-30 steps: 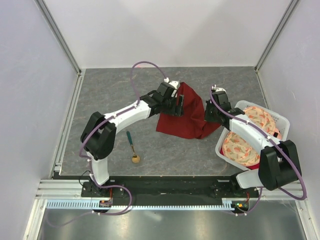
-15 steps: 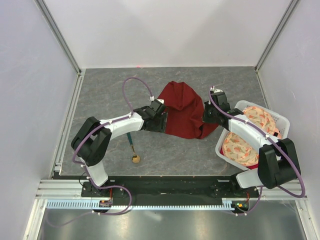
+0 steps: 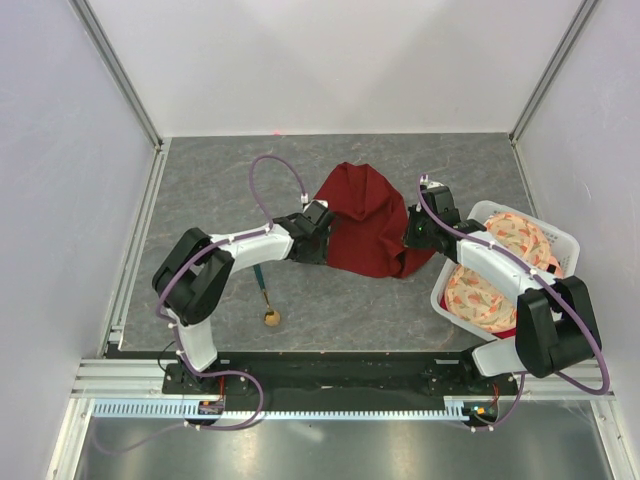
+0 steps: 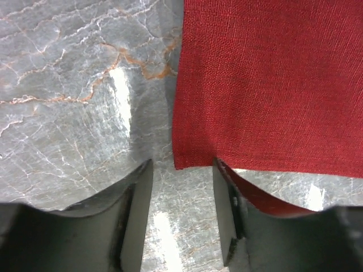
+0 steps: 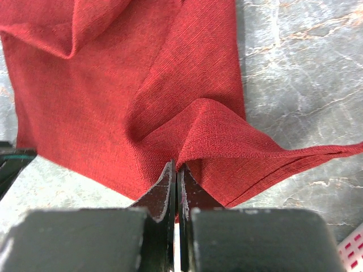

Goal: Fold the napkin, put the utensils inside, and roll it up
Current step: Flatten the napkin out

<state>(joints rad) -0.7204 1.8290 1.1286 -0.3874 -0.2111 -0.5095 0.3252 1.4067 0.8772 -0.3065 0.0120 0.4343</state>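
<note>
Top external: napkin (image 3: 365, 220) on marbled tabletop (image 3: 210, 180)

The top view looks steeply down from high at the near edge, taking in the whole tabletop (image 3: 200, 180). Both wrist views sit close and low, facing the napkin (image 3: 365, 225) from opposite sides.

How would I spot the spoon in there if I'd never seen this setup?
Start at the grey marbled table, then go to its near-left part, by the white left arm. There lies the spoon, alone on the bare stone. It is the only slim hard thing: dark green handle, round gold bowl, unlike the big red napkin further right.
</note>
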